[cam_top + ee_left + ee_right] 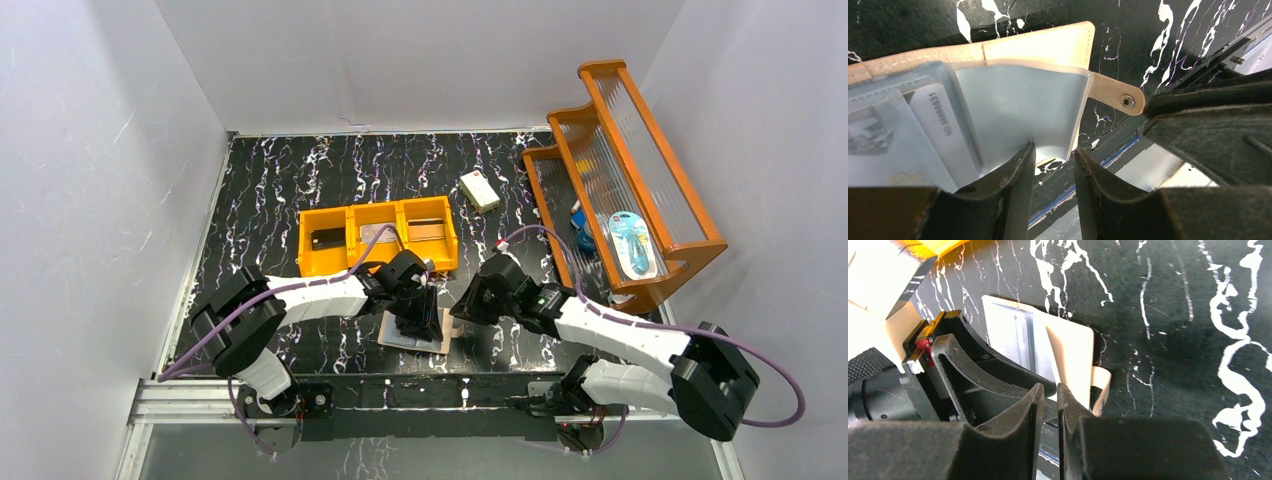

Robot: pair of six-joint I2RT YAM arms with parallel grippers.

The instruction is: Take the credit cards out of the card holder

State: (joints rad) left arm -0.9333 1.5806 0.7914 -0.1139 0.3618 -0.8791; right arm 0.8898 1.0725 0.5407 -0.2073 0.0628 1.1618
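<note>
Black marble-look table (280, 180) with white veins, boxed in by white walls (100, 150), seen from the top camera: the card holder (395, 337) lies open and flat near the front edge, mostly hidden under the left gripper (418, 318), which sits right on top of it. The right gripper (462, 308) is just beside the holder's right edge. Behind them stands an orange three-compartment bin (303, 245), with a dark flat item in its left cell and a brownish one in its right cell. A white box (479, 190) lies further back, and a tiered orange rack (690, 215) with blue-labelled packs stands along the right wall. Left wrist view: peach outside, pale blue-grey glossy pocket (1018, 105) and tan snap tab (1113, 92) lying on the table. A pale credit card (940, 120) with a printed number is still inside a sleeve at left. The left fingers are parted by a narrow gap with the table showing through it. The pocket's lower corner sits right at the tips, nothing clamped. A black bulk (1208, 130) blocks the right side. Right wrist view: the right fingers are drawn almost together, leaving a thin slit. Whether anything is nipped between them, cannot tell. The left gripper's black fingers cover the holder's left half; its right panel and tab are visible.
</note>
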